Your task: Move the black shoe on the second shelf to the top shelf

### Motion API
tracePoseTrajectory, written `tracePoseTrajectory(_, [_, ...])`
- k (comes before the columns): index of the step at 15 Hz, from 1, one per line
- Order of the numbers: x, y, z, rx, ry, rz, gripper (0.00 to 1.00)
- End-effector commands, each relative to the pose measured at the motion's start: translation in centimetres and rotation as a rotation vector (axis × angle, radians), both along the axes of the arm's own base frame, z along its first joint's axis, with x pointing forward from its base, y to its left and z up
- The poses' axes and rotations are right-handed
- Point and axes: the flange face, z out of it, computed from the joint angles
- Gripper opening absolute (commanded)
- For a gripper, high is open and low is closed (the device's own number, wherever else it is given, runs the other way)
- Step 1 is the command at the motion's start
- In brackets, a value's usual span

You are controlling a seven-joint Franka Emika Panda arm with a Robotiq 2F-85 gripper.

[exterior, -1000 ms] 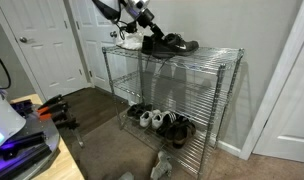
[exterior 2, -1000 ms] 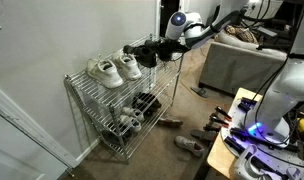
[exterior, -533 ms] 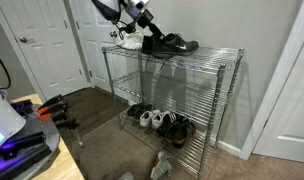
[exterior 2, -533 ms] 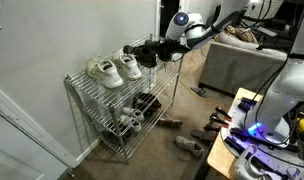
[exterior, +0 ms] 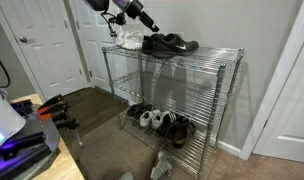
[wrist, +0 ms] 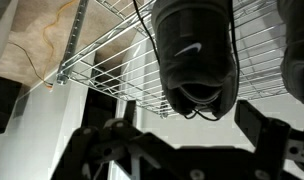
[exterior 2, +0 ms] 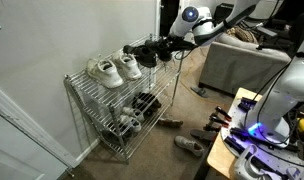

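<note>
The black shoe (wrist: 197, 50) sits on the top shelf (wrist: 112, 50). In the wrist view it is at 12 o'clock from the gripper (wrist: 182, 140), whose fingers are spread wide apart, holding no thing and not touching the shoe. Another black shoe (wrist: 297, 45) lies just beside it at 3 o'clock. In an exterior view the white sneakers (exterior: 129, 40) sit at its 9 o'clock on the same shelf, the second shelf (exterior: 177, 92) is below, and more shoes (exterior: 160, 120) sit on the lowest shelf.
</note>
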Motion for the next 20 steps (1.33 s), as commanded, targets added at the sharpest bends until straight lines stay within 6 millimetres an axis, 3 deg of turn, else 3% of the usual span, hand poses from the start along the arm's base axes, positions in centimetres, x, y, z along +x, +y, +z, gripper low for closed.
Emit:
tracePoseTrajectory(1, [-4.9, 2.4, 2.4, -0.043, -0.043, 0.068, 1.00])
tracePoseTrajectory(5, [-7.9, 4.7, 3.4, -0.072, -0.069, 0.132, 1.00])
tracePoseTrajectory(10, [-9.6, 5.5, 3.0, -0.070, -0.038, 0.167, 1.00])
tracePoseTrajectory(11, [-8.3, 5.2, 3.2, -0.074, -0.048, 0.146, 1.00])
tracePoseTrajectory(20, [-8.8, 5.5, 2.7, -0.072, -0.035, 0.152, 1.00])
